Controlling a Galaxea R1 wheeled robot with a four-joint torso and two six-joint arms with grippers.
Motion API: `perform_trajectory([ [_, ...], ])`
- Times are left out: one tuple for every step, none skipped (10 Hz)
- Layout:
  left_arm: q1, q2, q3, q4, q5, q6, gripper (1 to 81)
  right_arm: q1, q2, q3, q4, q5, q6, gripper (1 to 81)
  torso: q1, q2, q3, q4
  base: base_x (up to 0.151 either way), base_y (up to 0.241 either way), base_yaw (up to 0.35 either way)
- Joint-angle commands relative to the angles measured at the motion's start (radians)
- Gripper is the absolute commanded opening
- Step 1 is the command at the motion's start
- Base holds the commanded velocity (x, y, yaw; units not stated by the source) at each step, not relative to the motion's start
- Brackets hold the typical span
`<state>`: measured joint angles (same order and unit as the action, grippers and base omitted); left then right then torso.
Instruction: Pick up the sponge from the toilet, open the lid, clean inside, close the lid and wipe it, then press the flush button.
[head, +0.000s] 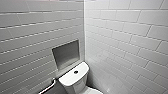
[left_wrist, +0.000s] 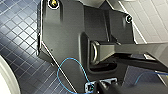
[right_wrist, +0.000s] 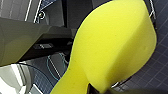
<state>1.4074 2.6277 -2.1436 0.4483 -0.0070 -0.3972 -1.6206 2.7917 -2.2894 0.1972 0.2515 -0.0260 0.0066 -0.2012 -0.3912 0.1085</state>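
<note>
Sponge (right_wrist: 112, 45) | held pinched in right tool (right_wrist: 96, 89), over dark tiled floor (right_wrist: 157, 75) | toilet (head: 75, 81) with flush button (head: 75, 72) low ahead | foam seems light and soft, it dents at the grip | I judge a middle grip best, ends free for wiping

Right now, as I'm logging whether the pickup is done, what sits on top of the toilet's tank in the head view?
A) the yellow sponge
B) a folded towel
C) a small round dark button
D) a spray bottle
C: the flat top of the toilet tank bears the dark flush button, while the sponge shows up close in the right wrist view.
</note>
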Motion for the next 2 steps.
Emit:
perform_trajectory([
  [0.078,0.192,-0.206,0.041,-0.057,0.005,1.0,0.009,0.065,-0.122,0.002,-0.070,-0.003,1.0,0.000,0.000,0.000,0.000,0.000,0.000,0.000],
  [0.087,0.221,-0.236,0.041,-0.057,0.005,1.0,0.009,0.076,-0.145,0.002,-0.070,-0.003,1.0,0.000,0.000,0.000,0.000,0.000,0.000,0.000],
])
